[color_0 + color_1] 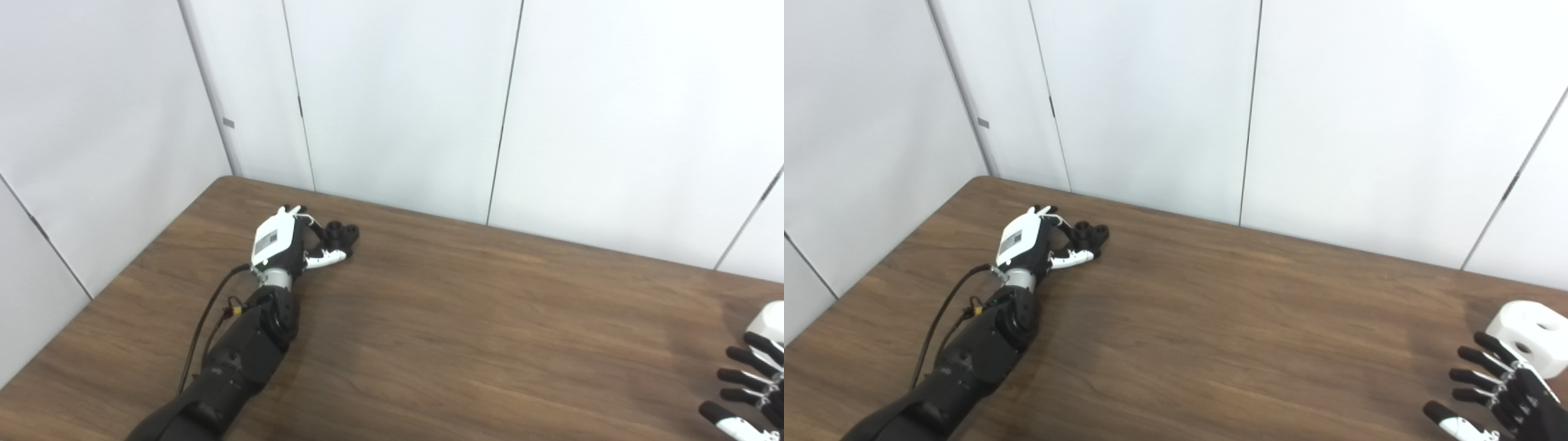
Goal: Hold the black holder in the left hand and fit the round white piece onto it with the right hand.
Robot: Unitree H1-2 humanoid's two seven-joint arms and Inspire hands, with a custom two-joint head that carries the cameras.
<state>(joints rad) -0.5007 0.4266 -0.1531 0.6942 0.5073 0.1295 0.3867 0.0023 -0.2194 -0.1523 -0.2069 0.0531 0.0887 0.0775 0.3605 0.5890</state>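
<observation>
The black holder rests on the wooden table at the far left; it also shows in the right eye view. My left hand lies against it, with fingers on its far side and the thumb along its near side, closed around it. The round white piece, with holes in its top, sits at the table's right edge; only part of it shows in the left eye view. My right hand is open with fingers spread, just in front of the white piece and apart from it.
White wall panels stand close behind the table's far edge. The table's left edge runs near my left arm. A black cable hangs beside the left forearm.
</observation>
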